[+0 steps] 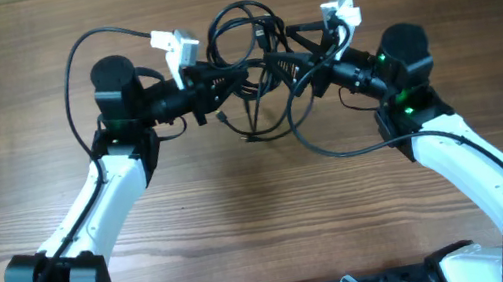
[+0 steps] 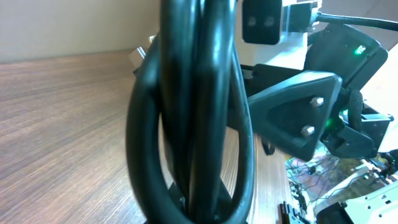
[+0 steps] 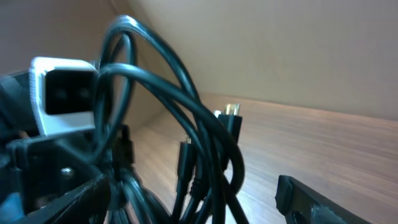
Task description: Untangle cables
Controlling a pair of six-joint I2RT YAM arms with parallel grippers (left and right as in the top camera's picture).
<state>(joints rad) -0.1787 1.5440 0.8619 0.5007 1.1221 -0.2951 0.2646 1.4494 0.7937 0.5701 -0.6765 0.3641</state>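
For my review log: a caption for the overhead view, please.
The left gripper and right gripper meet in the tangled black cables at a wooden table.

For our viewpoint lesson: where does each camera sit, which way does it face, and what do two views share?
Overhead: above the table, looking straight down on left arm, right arm and cables.
Left wrist: on left arm, facing the right arm past the cables.
Right wrist: on right arm, facing the left arm; own finger at bottom right.
All views share the cables.

Cables [image 2: 199, 112] look glossy, smooth black rubber; the table [image 1: 266, 230] is matt, grained wood; one plug [image 3: 231, 112] glints metallic.
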